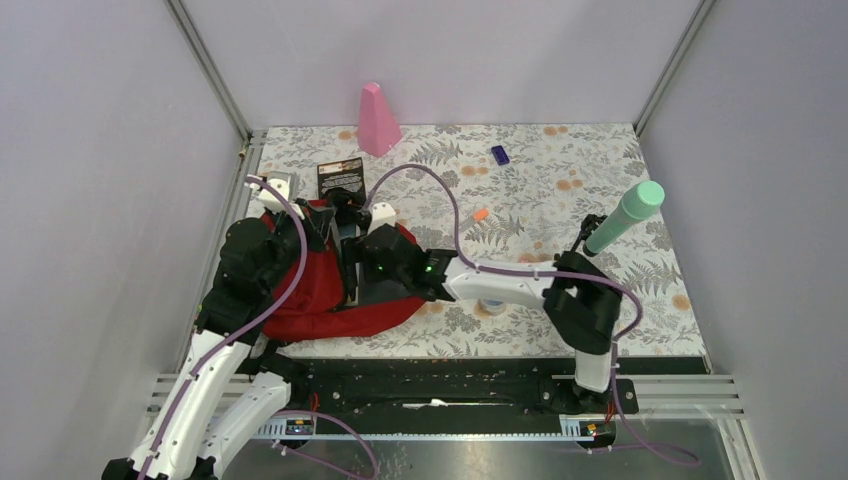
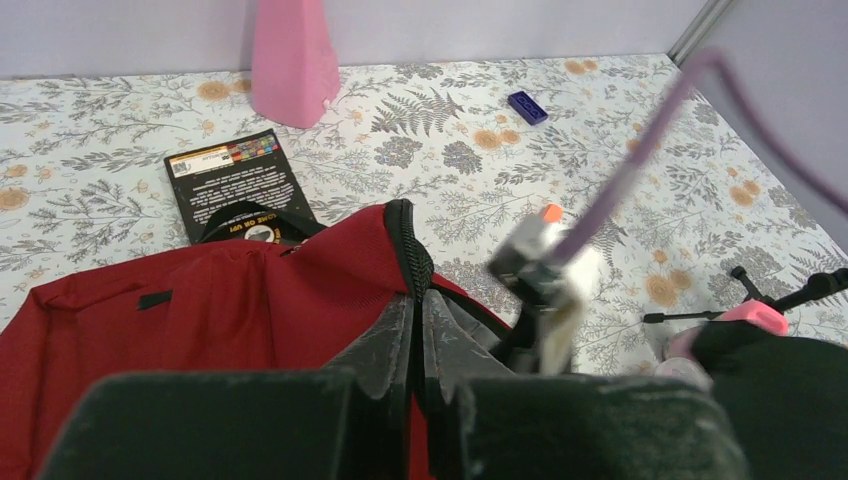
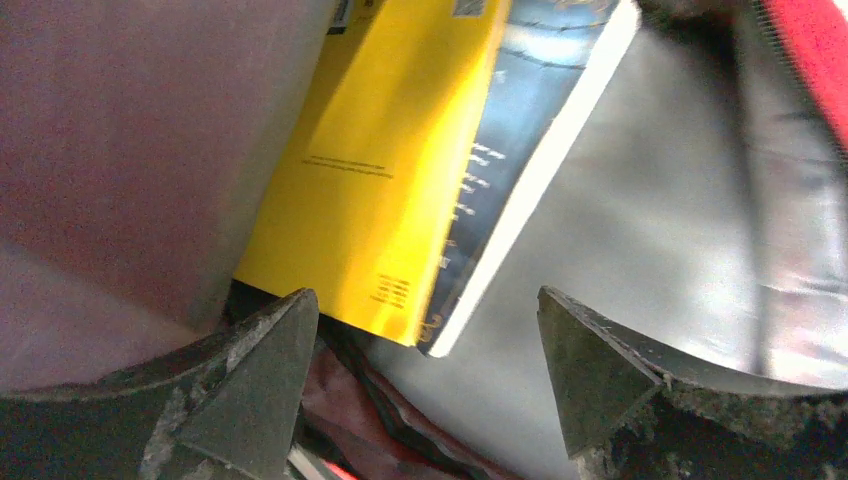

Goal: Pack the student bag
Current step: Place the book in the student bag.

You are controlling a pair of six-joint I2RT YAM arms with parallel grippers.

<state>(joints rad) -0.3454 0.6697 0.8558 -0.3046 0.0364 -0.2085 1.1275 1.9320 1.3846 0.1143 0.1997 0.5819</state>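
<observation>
The student bag [image 1: 310,295], dark red with black zipper trim, lies at the left of the table, its mouth held up. My left gripper [image 2: 418,300] is shut on the black zipper edge [image 2: 408,245] at the top of the opening. My right gripper [image 3: 425,300] reaches into the bag [image 3: 810,40] and stands open. Just past its fingertips and touching neither, a yellow book [image 3: 390,180] with a dark cover lies against the grey lining [image 3: 640,200]. In the top view the right gripper [image 1: 355,262] is buried in the opening beside the left gripper [image 1: 322,222].
A pink tapered block [image 1: 377,120] stands at the back. A dark booklet [image 1: 340,177] lies just behind the bag. A small blue piece [image 1: 500,154] and an orange bit [image 1: 481,214] lie mid-table. A green cylinder [image 1: 625,217] sits tilted on a stand at the right.
</observation>
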